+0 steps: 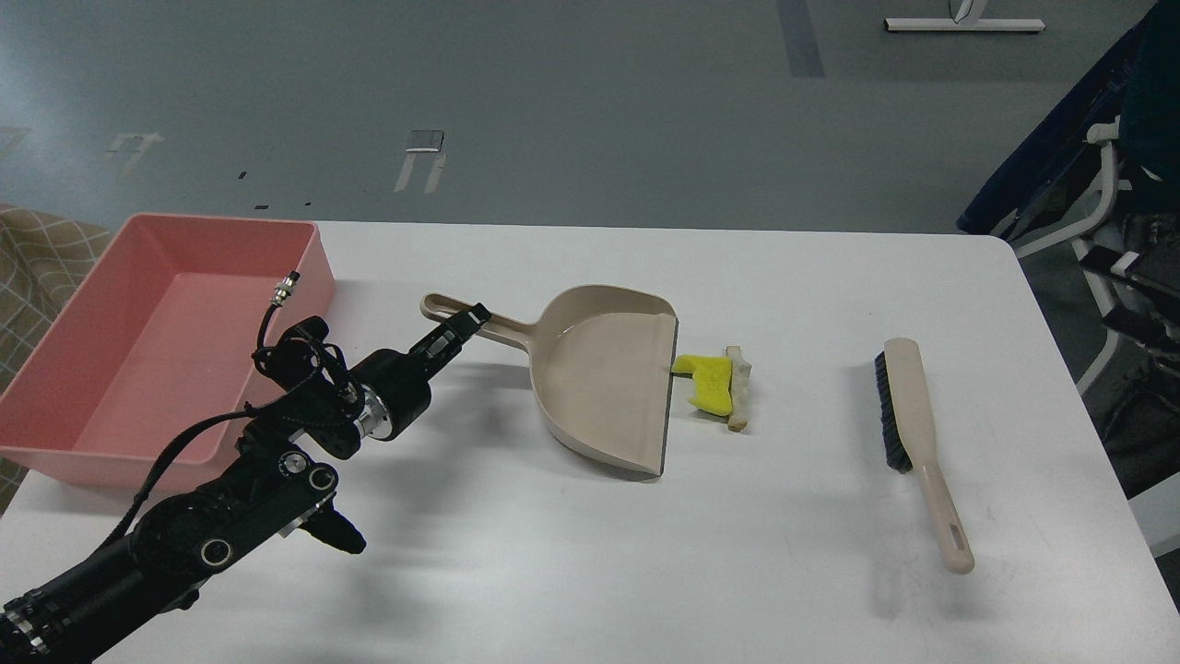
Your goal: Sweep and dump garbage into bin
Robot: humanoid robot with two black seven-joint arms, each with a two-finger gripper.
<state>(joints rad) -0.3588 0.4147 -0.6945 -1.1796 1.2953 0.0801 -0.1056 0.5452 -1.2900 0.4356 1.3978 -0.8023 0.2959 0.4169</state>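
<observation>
The garbage lies at the table's middle: a yellow notched chunk (pixel 710 385) and a thin whitish slice (pixel 738 397) touching its right side. Both sit right at the open lip of the beige dustpan (pixel 604 378). My left gripper (pixel 461 325) is shut on the dustpan's handle, near its left end. The pink bin (pixel 309 277) stands at the table's left edge, empty, behind my left arm. The beige brush (pixel 913 415) with black bristles lies alone on the right. My right gripper's open fingers show at the right edge.
The white table (pixel 590 553) has its right edge close to the brush. Chair or frame parts (pixel 1106 240) stand off the table at the far right. A checked cloth (pixel 37 249) shows left of the bin.
</observation>
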